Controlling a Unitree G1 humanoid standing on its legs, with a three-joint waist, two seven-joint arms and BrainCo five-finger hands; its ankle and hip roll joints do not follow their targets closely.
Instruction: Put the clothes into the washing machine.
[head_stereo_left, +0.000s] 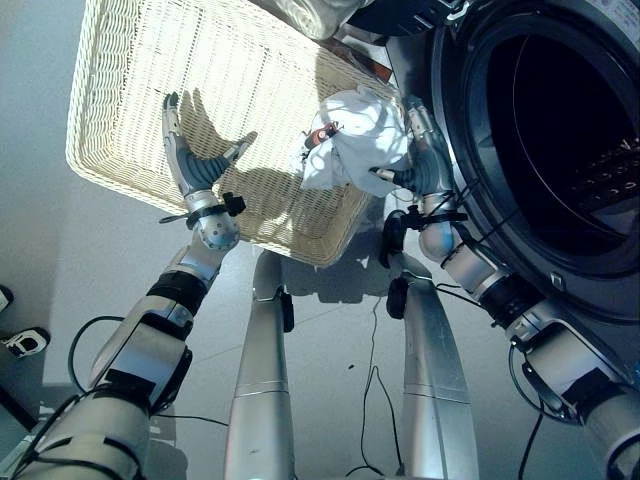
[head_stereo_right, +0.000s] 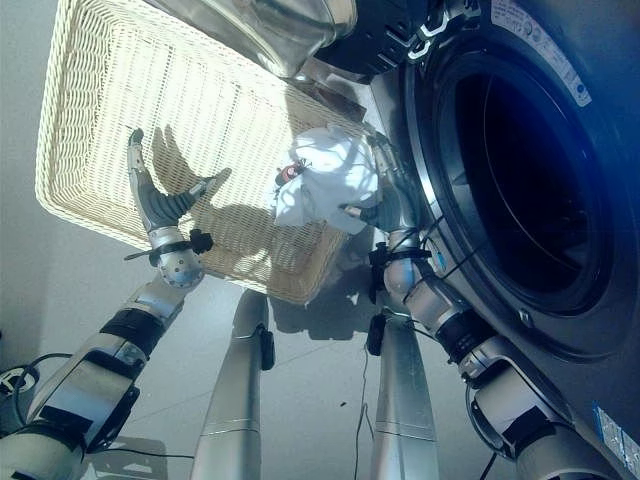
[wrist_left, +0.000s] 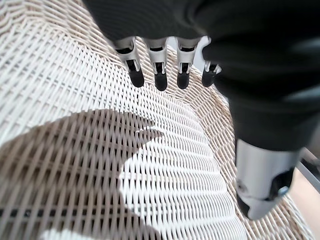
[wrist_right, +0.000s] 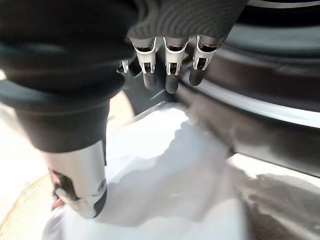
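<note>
So there's a shallow cream wicker basket on the grey floor, right next to the dark front-loading washing machine with its round opening facing the robot. A crumpled white garment with a small red bit on it sits bunched at the basket's corner nearest the machine. The right hand is against the machine-side of that garment, fingers straight and thumb reaching onto the cloth, not really clenched around it as far as I can see. The left hand hovers over the bare wicker inside the basket, fingers relaxed and spread, holding nothing, well apart from the garment.
</note>
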